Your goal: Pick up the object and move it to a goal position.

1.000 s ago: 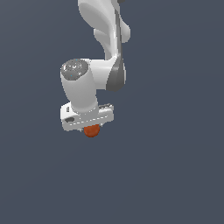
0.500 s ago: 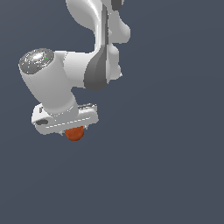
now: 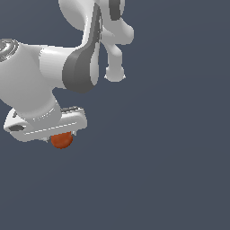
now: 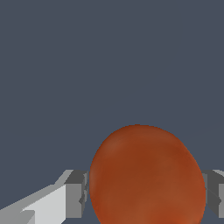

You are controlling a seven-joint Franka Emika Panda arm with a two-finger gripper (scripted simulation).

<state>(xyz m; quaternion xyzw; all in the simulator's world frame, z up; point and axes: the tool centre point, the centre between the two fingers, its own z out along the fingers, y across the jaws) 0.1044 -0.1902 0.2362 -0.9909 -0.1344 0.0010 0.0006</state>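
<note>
Ball: a small, smooth orange-red ball (image 3: 61, 140), plain with no marks. It sits right under the white hand of the arm, at the exterior view's lower left.
Ball up close: in the wrist view the ball (image 4: 147, 176) looks big and round, between two gray finger tips.
Fingers: the fingers (image 4: 76, 193) are closed in on the ball, one on each side, both touching it. They are pinching the ball.
Gripper: the gripper (image 3: 61, 138) points down, and the ball pokes out below it.
Arm: the white and gray arm (image 3: 54, 72) bends in from the top of the exterior view.
Background: plain dark blue-gray all around; I cannot tell if the ball touches any counter.
</note>
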